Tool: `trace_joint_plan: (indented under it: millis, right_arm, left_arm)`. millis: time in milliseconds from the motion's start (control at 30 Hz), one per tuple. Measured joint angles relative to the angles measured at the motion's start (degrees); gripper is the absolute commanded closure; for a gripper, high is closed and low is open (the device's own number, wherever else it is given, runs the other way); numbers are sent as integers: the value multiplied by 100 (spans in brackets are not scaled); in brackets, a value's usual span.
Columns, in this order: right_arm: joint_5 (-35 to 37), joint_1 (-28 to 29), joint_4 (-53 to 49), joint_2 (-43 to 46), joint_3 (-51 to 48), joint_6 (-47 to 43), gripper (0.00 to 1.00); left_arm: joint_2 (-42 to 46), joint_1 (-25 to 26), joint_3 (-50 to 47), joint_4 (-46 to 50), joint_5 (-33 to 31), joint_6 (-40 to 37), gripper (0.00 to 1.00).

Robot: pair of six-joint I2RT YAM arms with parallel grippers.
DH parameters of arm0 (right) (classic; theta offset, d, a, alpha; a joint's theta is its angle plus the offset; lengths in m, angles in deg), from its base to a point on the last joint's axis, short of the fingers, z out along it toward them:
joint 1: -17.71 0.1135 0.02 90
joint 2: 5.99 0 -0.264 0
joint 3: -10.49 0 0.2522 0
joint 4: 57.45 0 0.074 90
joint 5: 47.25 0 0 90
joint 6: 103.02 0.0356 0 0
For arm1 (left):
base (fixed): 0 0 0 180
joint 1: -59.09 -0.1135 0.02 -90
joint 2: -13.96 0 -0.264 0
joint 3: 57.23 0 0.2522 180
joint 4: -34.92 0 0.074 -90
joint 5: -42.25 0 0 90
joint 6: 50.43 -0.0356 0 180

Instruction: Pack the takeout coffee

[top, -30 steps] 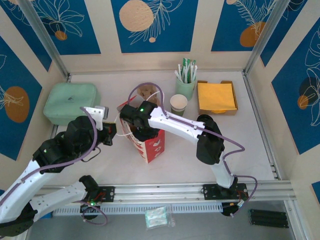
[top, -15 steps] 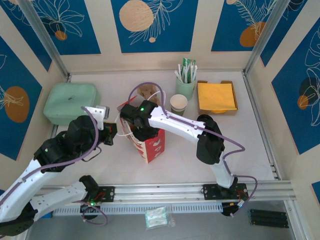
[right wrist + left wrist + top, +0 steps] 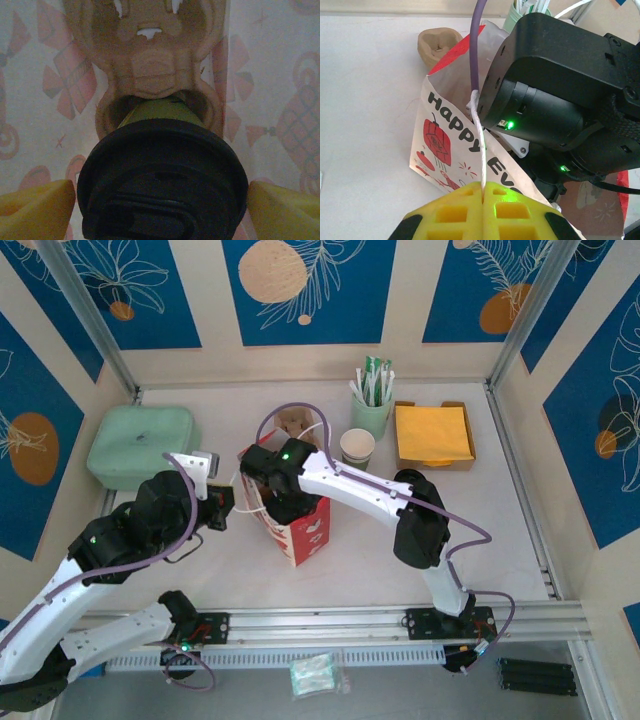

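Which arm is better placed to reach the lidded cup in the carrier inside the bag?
Right: the right gripper is open around the lidded cup in the carrier; left gripper pinches the bag's handle.

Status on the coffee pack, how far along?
Done: lidded cup sits in a cardboard carrier inside the bag. In hand: left pincer pinches the bag handle; right pincer flanks the cup, open. Left: withdraw the right arm; an unlidded cup stands outside.

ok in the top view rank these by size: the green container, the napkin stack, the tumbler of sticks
1. green container
2. napkin stack
3. tumbler

The tumbler stands taller, so nearer the camera, yet clearly looks smallest.
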Motion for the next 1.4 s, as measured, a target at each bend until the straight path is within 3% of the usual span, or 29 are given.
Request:
trace_joint_plan:
  millis: [1400]
  right_arm:
    - [28, 57, -393, 140, 970, -46, 6]
  left_arm:
    - [-74, 0, 0, 0, 0, 0, 100]
